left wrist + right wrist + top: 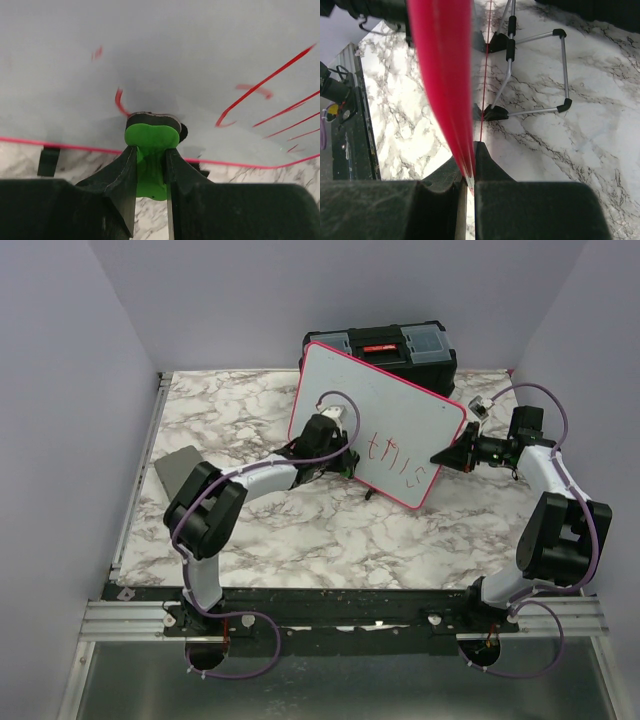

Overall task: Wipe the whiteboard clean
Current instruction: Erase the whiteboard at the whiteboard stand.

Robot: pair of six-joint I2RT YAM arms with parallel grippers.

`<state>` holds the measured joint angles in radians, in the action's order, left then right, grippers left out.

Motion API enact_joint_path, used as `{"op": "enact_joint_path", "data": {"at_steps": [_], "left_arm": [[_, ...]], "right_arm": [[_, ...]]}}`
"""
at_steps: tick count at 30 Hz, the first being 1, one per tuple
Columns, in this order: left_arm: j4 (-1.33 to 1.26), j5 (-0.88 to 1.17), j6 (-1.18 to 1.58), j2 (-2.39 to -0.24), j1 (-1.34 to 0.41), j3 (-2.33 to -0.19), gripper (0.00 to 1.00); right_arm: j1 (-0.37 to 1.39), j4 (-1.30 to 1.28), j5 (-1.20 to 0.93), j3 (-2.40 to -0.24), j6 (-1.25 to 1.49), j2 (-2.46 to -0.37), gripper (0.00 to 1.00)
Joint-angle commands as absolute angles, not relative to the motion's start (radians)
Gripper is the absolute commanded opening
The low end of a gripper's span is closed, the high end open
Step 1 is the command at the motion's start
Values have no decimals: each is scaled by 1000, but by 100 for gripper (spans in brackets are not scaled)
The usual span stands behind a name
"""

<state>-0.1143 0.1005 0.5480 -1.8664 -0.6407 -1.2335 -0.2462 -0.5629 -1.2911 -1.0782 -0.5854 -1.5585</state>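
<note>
On the marble table (230,410), well back, the whiteboard (400,400) stands tilted on its wire stand (562,70), just in front of a black toolbox (400,345). Red writing (400,453) sits low and toward the right of the face. More red strokes show in the left wrist view, on both sides of the eraser.

Left claw (151,157): closed tight on the green grip of an eraser (151,135), dark felt facing the board, low down and just above the bottom rim. Felt looks to be touching the surface; cannot tell how firmly.

Right claw (470,172): pinched shut on the board's pink-red rim (442,75) at the right edge, bracing it.

Step in hand, as I judge it: wiping, with most of the writing yet to go.

Doing it well:
- Hold the felt flat to the tilted face; corner-only contact would leave streaks
- Press lightly. Board leans back on a thin stand, so a hard push could tip it toward the toolbox or skid the stand. The right grip is what guards against that, so it should not loosen
- Sweep rightward across the letters in overlapping passes, stopping short of the right claw
- Stay off the bottom rim so the eraser does not catch
</note>
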Motion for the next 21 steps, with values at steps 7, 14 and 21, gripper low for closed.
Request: {"op": "enact_joint_path", "data": {"at_steps": [7,14,21], "left_arm": [[-70,44,581,-1872,-575,-1242,0],[49,54,539,-1899,-538,-1468,0],[45,87,547,-1926,-543,-1497,0]], "right_arm": [[-230,-621,-1379,-1098,-587,-1551,1],[-230,-621,-1379,-1099,-587,-1550,1],[-230,-621,-1378,-1098,-588,-1551,1]]}}
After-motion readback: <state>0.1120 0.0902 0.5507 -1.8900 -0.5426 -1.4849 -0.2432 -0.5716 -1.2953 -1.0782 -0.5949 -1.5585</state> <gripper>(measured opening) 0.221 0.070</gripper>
